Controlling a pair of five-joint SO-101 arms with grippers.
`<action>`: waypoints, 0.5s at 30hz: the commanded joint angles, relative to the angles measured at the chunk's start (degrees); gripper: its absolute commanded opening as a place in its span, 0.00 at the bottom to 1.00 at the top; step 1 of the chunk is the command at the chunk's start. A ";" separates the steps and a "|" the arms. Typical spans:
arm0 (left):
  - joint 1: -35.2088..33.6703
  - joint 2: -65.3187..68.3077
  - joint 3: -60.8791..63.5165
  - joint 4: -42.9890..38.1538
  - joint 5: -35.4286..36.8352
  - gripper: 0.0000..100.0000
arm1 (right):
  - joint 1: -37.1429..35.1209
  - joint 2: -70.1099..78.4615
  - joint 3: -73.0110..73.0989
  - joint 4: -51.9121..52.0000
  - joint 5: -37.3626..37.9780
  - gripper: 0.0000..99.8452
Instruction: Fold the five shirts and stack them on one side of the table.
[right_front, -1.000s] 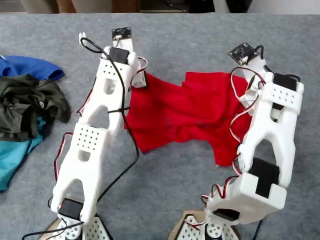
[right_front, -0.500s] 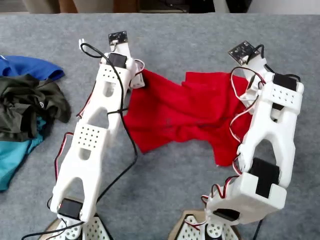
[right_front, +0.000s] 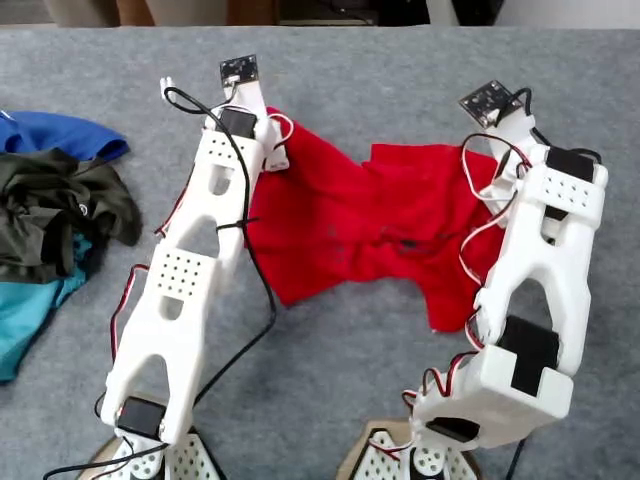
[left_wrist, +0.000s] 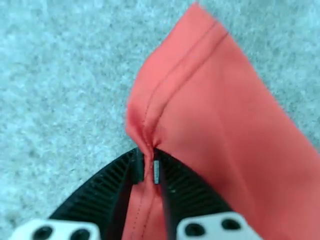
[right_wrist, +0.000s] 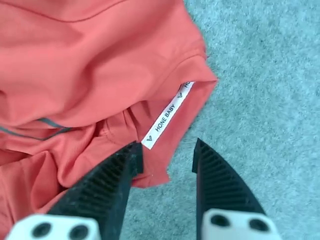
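Red shirt (right_front: 370, 225) lies crumpled mid-frame on the grey bench (right_front: 350, 70), one corner caught!
Left gripper (left_wrist: 149, 169) is pressed tight on the shirt's stitched hem, at the cloth's upper-left corner in the high view. Right gripper (right_wrist: 166, 146) hangs with jaws spread just over the labelled edge on the cloth's right side. Blue, dark-green and teal shirts (right_front: 55, 210) sit heaped at the frame's left edge.

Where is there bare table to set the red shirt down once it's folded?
Bare table runs along the far edge beyond the red shirt, and on the near side between the two arm bases. The left edge is crowded with the pile of shirts. The left gripper pinches the red shirt's hem; the right gripper hangs open over its labelled edge.
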 joint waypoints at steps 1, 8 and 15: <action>-0.09 -1.19 -2.46 1.93 -0.09 0.02 | 0.48 -0.57 -0.75 -1.05 -1.14 0.19; 1.32 -2.86 -13.63 18.90 -3.16 0.02 | -0.40 -0.22 -9.19 -0.53 -1.05 0.19; 2.55 -3.47 -9.14 21.45 -7.03 0.02 | -8.31 6.29 -20.79 1.14 1.05 0.19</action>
